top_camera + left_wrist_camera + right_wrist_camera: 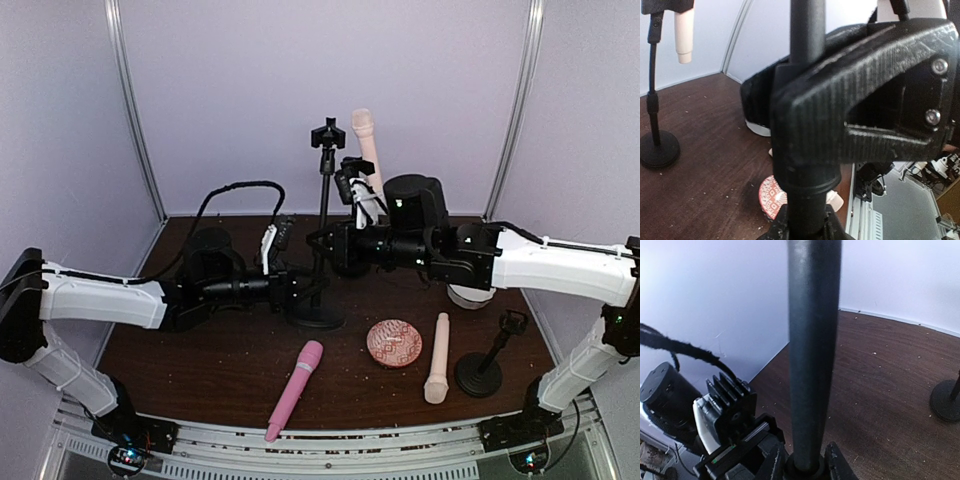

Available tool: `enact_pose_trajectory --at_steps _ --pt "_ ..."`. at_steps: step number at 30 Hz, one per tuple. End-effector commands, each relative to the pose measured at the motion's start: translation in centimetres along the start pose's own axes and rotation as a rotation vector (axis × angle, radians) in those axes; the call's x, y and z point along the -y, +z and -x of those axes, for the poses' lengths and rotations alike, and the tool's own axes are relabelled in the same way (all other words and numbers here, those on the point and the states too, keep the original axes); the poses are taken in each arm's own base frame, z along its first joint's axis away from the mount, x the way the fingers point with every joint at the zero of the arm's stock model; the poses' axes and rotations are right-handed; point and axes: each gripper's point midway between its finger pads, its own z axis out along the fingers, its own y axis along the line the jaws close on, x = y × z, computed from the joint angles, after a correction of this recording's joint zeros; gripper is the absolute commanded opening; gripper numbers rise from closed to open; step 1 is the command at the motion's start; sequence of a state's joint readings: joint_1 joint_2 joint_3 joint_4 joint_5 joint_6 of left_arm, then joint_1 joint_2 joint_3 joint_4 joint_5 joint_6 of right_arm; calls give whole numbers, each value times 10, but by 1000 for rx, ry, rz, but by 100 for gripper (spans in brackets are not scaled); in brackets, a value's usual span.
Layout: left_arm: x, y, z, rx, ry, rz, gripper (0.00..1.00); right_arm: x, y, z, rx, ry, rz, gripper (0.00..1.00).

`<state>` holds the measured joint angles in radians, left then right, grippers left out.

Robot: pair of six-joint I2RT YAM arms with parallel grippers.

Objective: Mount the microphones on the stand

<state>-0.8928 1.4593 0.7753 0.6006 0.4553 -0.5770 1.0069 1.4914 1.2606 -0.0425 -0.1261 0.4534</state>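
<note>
The tall black round-based microphone stand (322, 200) rises a little left of the middle of the dark brown wooden worktop (180, 350), with a clip at its top, and both arms reach in from the sides to its pole. The left gripper (303, 290) is clenched on the pole partway up, well above the base; in the left wrist view its fingers (835, 230) press against the pole from both sides. The right gripper (326, 242) is closed on the same pole higher up, and the right wrist view shows its fingers (837, 462) hugging the shaft on either side. One slim pale cream plastic microphone (364, 140) sits clipped, head up, in a second black stand (651, 105) behind the first, toward the back edge and close to the right arm's wrist. The bright pink plastic microphone (295, 390) lies slanted left of centre, its narrow end almost at the front edge, and bare wood stretches from it to the left edge. The other pale cream microphone (437, 358) lies toward the front right corner, head toward the front edge. It is between a round pink patterned dish (393, 343) on its left and a short black stand (480, 372) on its right, near both but touching neither as far as can be seen. A white round object (470, 296) is partly hidden under the right forearm, near the right edge.
</note>
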Motion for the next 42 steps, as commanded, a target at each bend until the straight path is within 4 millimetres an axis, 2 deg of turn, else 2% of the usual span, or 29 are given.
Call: enact_pose_trajectory --at_steps 1,4,6,9,11,13,15,20,23,29,33,36,39,41,42 --pt "-33 -15 33 97 83 248 0 26 4 11 62 115 -278 4" --pt "-30 -16 34 104 89 236 0 16 9 12 40 78 -224 23" --pt "-22 -12 36 100 99 187 0 10 2 18 36 23 -162 35" --pt "3 -6 40 91 144 50 0 1 -18 19 47 -69 9 48" --pt "24 -2 41 71 182 -80 0 0 -39 20 92 -113 115 56" --pt "38 -1 39 59 186 -167 0 4 -58 16 126 -162 191 64" --pt "49 -1 37 52 180 -242 0 12 -69 11 130 -204 218 66" --pt "64 3 31 26 152 -364 0 0 -73 -8 74 -297 337 63" --pt "70 4 28 11 157 -388 0 -13 -71 -8 81 -286 427 60" --pt "71 7 21 -23 168 -386 0 -30 -56 -3 58 -235 540 48" --pt "70 7 22 -26 166 -379 0 -33 -50 -2 47 -220 559 31" --pt "63 9 22 -33 163 -331 0 -32 -48 -2 47 -200 555 14" --pt "42 12 21 -35 159 -195 0 -32 -45 0 58 -180 488 0" --pt "22 10 23 -15 159 -75 0 -19 -34 0 63 -173 278 0" --pt "15 8 26 1 165 -23 0 0 -29 6 105 -159 90 0"
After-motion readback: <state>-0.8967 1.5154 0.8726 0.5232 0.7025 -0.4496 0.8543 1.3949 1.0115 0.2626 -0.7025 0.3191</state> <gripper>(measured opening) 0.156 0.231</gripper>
